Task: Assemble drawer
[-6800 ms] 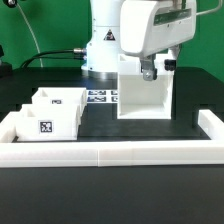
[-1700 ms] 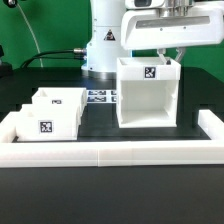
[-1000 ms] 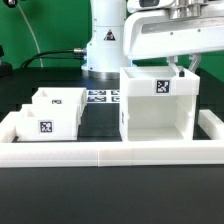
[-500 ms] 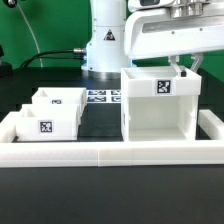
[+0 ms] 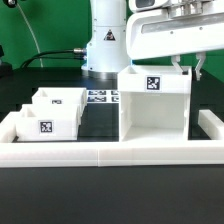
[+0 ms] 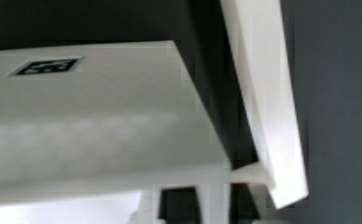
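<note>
Gripper (image 5: 190, 68), jaws shut on the box shell (image 5: 153, 108) at center-right of the exterior view, is positioning it; both trays (image 5: 50, 115) at lower left remain uninserted.

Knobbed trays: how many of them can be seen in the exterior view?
2. Front tray and rear tray sit together at the exterior view's left, apart from the box shell. No knobs show.

White robot arm reaching down at the exterior view's right, its gripper (image 5: 192, 70) with fingers closed together
</note>
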You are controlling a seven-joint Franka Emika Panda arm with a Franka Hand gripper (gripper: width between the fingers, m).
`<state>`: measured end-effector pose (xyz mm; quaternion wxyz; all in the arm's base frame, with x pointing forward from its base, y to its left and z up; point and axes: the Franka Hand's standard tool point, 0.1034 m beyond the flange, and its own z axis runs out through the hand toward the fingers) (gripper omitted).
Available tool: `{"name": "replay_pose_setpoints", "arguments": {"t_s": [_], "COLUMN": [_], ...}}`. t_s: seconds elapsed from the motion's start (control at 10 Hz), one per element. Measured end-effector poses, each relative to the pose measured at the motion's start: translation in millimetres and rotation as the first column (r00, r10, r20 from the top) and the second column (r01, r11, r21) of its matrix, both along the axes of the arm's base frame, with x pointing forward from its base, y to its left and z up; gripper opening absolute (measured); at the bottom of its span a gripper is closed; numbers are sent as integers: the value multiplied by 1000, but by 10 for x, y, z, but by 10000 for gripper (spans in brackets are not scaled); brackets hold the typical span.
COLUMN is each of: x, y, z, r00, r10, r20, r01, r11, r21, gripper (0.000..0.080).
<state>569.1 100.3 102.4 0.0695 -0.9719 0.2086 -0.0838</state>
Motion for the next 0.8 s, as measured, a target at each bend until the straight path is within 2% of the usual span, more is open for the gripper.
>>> {"name": "replay_pose_setpoints", "arguments": {"t_s": [0.2,0.5,0.8], "x": [74,103,129], "y": [-67,-34,11], "z": [14,47,77], "r00": [990,968,913], "r10": [-138,-249,-406], "r20": [-9,-15,-38], "r01": [138,249,408], "r11": [990,966,905], "r21": [30,67,120], "gripper": [44,44,44]}}
